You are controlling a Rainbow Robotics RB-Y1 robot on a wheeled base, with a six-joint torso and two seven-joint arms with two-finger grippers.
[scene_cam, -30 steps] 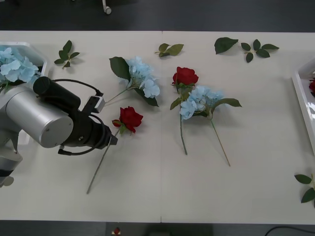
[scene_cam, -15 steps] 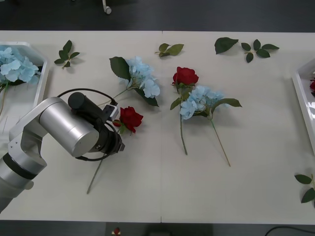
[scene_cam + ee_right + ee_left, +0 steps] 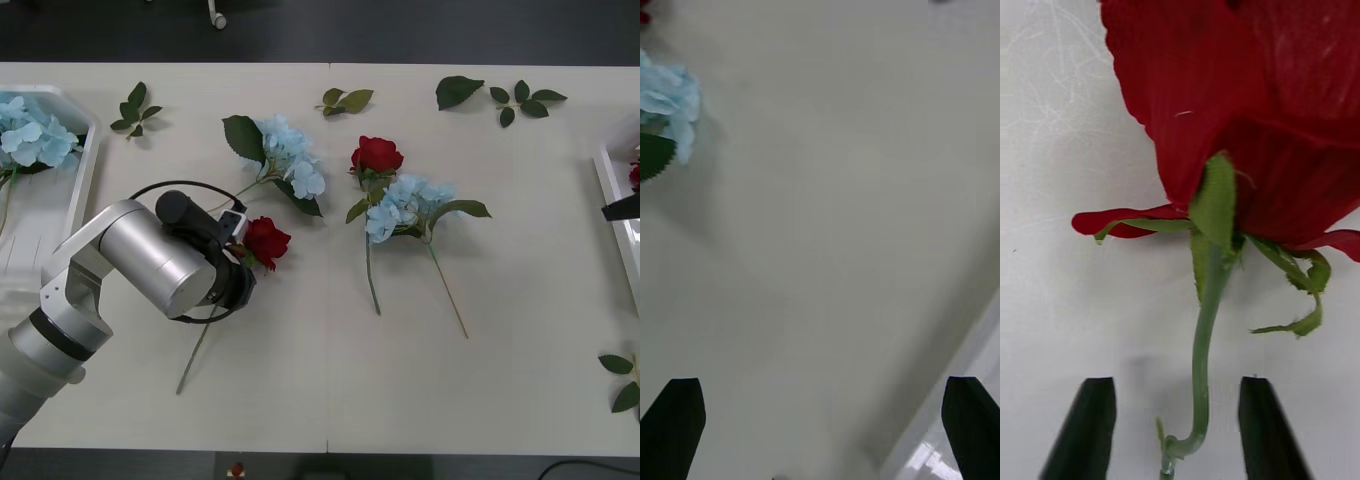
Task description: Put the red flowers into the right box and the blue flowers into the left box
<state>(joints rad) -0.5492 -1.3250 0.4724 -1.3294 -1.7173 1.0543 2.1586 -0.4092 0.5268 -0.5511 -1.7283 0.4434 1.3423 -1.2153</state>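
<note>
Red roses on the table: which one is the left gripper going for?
The rose nearer the left box. The left gripper straddles its stem; the other rose lies apart.

The robot's left arm (image 3: 120, 270) is a fat brushed-silver cylinder with black joints, looping black cables and black tapered fingers (image 3: 1088, 427).
</note>
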